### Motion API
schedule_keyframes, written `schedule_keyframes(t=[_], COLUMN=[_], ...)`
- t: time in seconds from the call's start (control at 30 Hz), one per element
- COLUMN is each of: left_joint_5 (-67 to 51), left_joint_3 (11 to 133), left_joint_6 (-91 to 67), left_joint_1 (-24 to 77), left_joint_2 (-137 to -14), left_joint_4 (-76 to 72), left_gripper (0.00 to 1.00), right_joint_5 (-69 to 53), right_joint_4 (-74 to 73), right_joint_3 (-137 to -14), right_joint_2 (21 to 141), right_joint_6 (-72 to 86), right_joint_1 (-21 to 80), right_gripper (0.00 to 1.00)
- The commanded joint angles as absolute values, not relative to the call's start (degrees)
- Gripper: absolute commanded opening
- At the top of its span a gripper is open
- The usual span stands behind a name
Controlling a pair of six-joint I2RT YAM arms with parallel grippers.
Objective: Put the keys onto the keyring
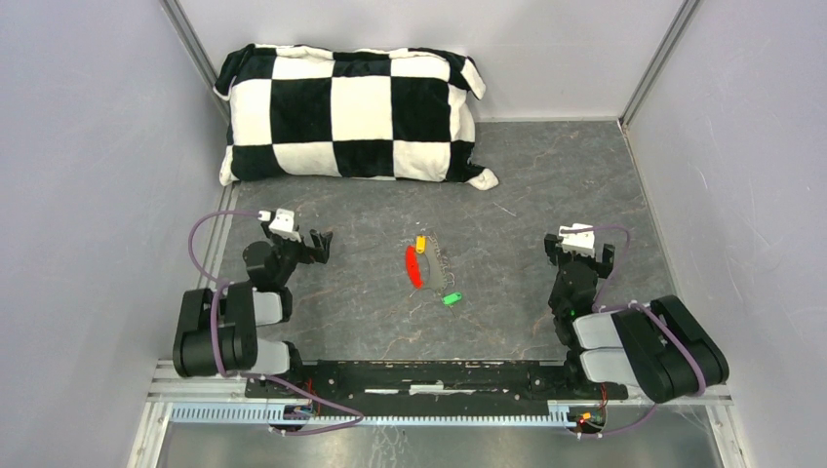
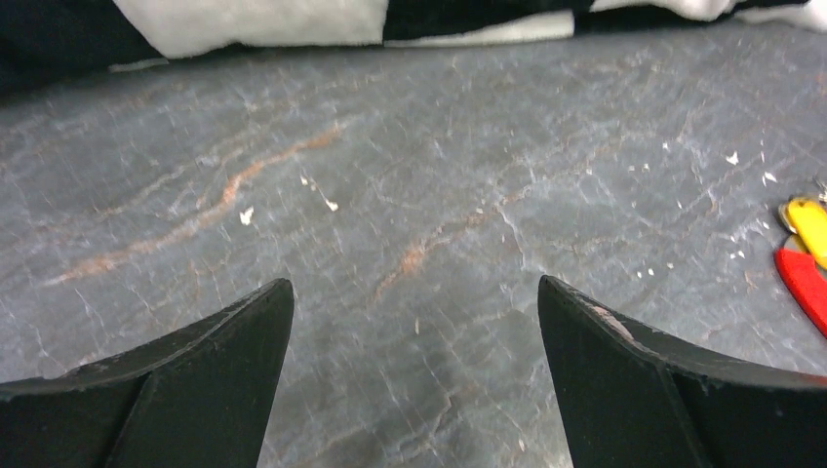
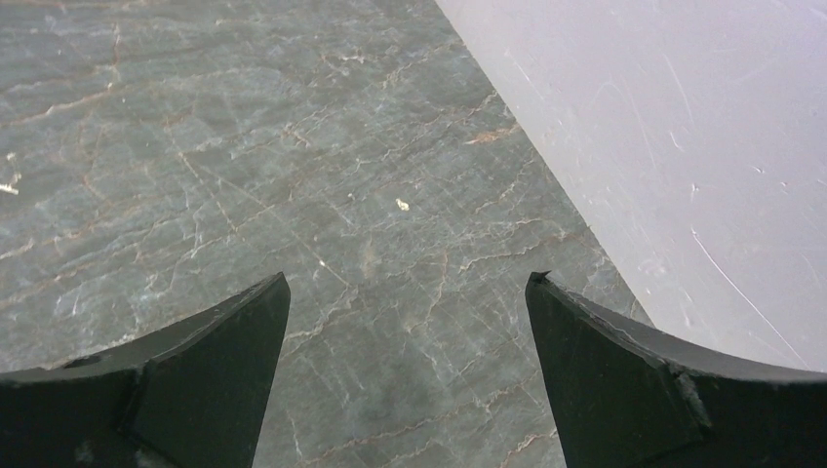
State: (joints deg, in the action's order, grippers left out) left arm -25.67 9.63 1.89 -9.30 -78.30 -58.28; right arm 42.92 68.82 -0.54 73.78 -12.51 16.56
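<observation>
Mid-table lies the keyring (image 1: 442,263), a broad, curved grey body with a long red side piece. A yellow-headed key (image 1: 420,244) rests at its far end and a green-headed key (image 1: 451,298) at its near end; I cannot tell whether either is threaded on. My left gripper (image 1: 320,245) hovers open to the left of them, nothing between its fingers. In the left wrist view the yellow key (image 2: 809,225) and the red side piece show at the right edge. My right gripper (image 1: 577,255) stands open to the right, over bare slate.
A black-and-white checkered pillow (image 1: 351,114) lies along the back of the table. Grey walls close in on the left, back and right; the right wall (image 3: 683,146) runs close beside my right gripper. A black rail (image 1: 429,375) spans the near edge.
</observation>
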Motion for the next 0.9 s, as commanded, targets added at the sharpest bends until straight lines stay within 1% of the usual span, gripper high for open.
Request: schedule_keyframes(t=[0.0, 0.1, 0.13, 0.17, 0.23, 0.27, 0.3, 0.37, 0.43, 0.87], left_joint_5=[-22.44, -17.35, -15.85, -16.34, -14.90, -14.18, -14.12, -13.97, -14.07, -14.06], left_joint_3=[7.05, 6.69, 6.54, 7.08, 12.23, 13.33, 12.61, 12.58, 11.97, 12.74], left_joint_6=[-4.89, -0.73, -1.22, -1.48, 1.06, 0.85, 0.26, 0.89, 0.27, 0.31], left_joint_1=[-9.55, -6.72, -5.37, -5.08, -4.20, -3.77, -3.62, -3.61, -3.65, -3.59], left_joint_2=[-86.84, -86.23, -89.18, -90.38, -87.43, -88.38, -89.52, -87.92, -88.49, -88.79], left_joint_4=[-82.78, -78.79, -83.95, -84.45, -68.91, -68.64, -72.63, -69.81, -72.41, -71.00], left_gripper=[1.00, 1.00, 1.00, 1.00, 1.00, 1.00, 1.00, 1.00, 1.00, 1.00], right_joint_5=[40.23, 32.52, 31.17, 30.82, 29.77, 27.28, 25.43, 21.39, 21.03, 21.07], right_joint_4=[81.11, 81.55, 85.15, 89.50, 81.39, 81.00, 81.37, 78.24, 79.25, 79.45], right_joint_3=[4.64, 5.80, 6.93, 7.21, 5.47, 4.68, 4.65, 3.80, 4.04, 4.42], right_joint_2=[76.99, 77.06, 78.62, 80.95, 78.99, 79.18, 79.55, 78.80, 79.01, 78.55], right_joint_6=[-12.38, -11.57, -11.31, -12.70, -11.19, -10.95, -10.67, -9.64, -9.82, -9.84], right_joint_1=[15.22, 12.63, 11.91, 11.90, 11.60, 10.37, 9.35, 7.36, 7.10, 7.09], right_gripper=[0.98, 0.98, 0.98, 0.98, 0.98, 0.98, 0.98, 0.98, 0.98, 0.98])
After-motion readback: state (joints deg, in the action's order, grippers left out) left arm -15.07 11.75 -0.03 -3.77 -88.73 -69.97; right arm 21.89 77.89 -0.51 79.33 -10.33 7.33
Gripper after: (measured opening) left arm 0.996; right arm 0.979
